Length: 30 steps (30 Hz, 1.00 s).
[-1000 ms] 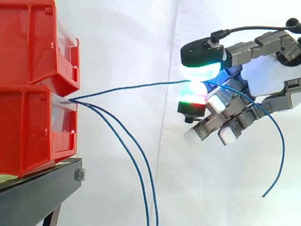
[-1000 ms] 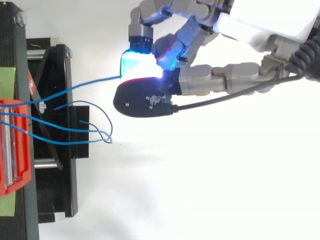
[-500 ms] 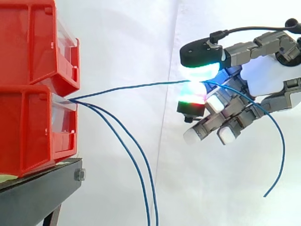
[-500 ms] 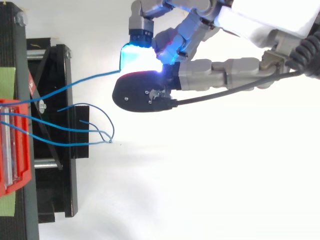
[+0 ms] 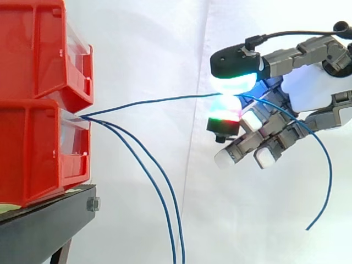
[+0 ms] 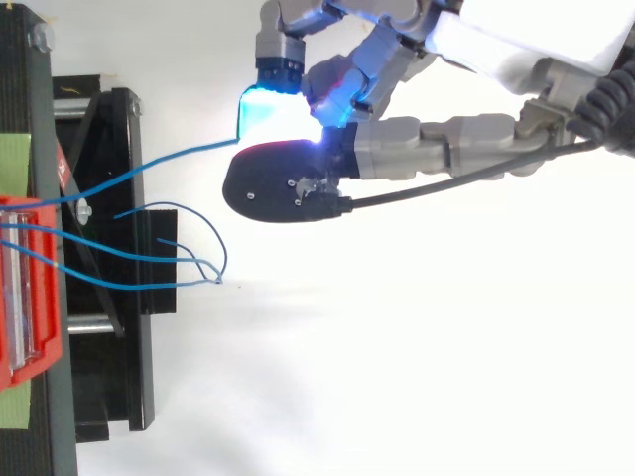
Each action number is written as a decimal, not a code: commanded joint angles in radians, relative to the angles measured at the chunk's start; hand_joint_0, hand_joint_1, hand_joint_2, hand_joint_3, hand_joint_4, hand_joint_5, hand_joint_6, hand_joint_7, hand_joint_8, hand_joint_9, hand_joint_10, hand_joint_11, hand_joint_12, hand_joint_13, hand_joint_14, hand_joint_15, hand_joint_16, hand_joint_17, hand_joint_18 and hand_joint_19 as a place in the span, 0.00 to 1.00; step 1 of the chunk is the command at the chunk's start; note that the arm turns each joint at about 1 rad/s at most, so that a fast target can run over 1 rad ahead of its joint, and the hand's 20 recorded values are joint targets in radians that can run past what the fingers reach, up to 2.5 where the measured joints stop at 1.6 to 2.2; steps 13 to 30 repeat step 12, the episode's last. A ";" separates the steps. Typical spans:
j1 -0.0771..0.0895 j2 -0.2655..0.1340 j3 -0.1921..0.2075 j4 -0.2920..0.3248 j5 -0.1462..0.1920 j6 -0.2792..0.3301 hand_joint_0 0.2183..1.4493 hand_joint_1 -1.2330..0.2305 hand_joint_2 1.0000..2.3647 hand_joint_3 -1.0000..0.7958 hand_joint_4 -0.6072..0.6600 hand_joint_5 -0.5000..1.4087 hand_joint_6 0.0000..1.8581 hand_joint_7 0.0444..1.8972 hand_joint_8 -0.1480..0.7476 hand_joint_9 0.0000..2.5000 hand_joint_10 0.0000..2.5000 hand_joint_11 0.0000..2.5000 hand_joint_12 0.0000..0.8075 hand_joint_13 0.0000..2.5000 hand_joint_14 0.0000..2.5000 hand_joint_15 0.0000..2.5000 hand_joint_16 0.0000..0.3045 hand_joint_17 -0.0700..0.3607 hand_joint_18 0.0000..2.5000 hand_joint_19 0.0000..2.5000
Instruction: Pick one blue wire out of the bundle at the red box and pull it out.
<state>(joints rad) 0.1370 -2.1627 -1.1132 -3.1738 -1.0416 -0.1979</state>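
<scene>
hand (image 5: 311, 91) is pinching one blue wire (image 5: 148, 102) between two glowing fingertips (image 5: 236, 85), other fingers curling loosely below the pinch. the wire is stretching away from the hand to the mouth of the lower red bin (image 5: 33, 148). its free tail is arcing across the lower fingers and hanging below the hand. two other blue wires (image 5: 157, 187) are drooping from the same bin, well apart from the hand. the upper red bin (image 5: 33, 49) is sitting on the lower one, over a black stand (image 5: 44, 231).
</scene>
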 commanded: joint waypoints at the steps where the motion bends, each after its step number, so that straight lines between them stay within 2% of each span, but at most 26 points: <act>1: 0.001 0.000 0.000 0.000 0.000 0.000 0.29 0.32 0.02 0.52 0.68 0.23 0.45 0.67 0.64 0.45 0.01 0.20 0.57 0.28 0.00 0.10 0.21 0.49 0.37 0.19; 30: -0.001 0.001 0.000 0.000 0.000 0.000 0.29 0.32 0.02 0.52 0.68 0.23 0.45 0.67 0.64 0.44 0.01 0.21 0.56 0.28 0.00 0.10 0.20 0.49 0.36 0.19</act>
